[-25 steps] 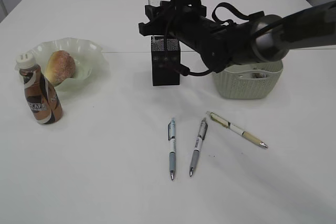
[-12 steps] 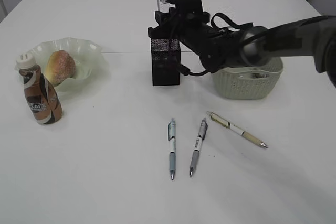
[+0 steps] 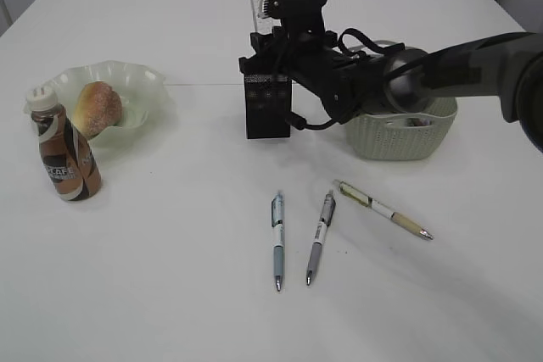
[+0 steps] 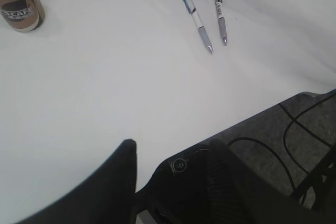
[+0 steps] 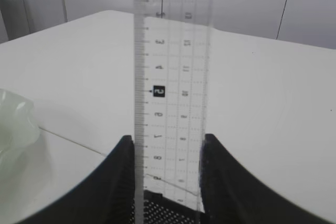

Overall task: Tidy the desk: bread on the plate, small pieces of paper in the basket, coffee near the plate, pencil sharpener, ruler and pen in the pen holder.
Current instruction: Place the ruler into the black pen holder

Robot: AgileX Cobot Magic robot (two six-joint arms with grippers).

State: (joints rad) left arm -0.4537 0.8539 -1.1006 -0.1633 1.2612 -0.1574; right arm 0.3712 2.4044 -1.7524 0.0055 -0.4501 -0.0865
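Ruler (image 5: 170, 93), "2" mark; coffee (image 3: 64, 156) "CAFE"

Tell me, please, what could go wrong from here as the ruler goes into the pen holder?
The right gripper holds the ruler upright just over the pen holder. If released off-centre, the ruler might catch the rim and fall outside. The holder looks light, so the arm could tip it. Three pens lie on the desk; the left gripper is far from them.

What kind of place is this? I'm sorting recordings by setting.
Probably a lab or office mock-up of a desk: a plain white table with pens, a pen holder and a ruler, pale wall panels behind.
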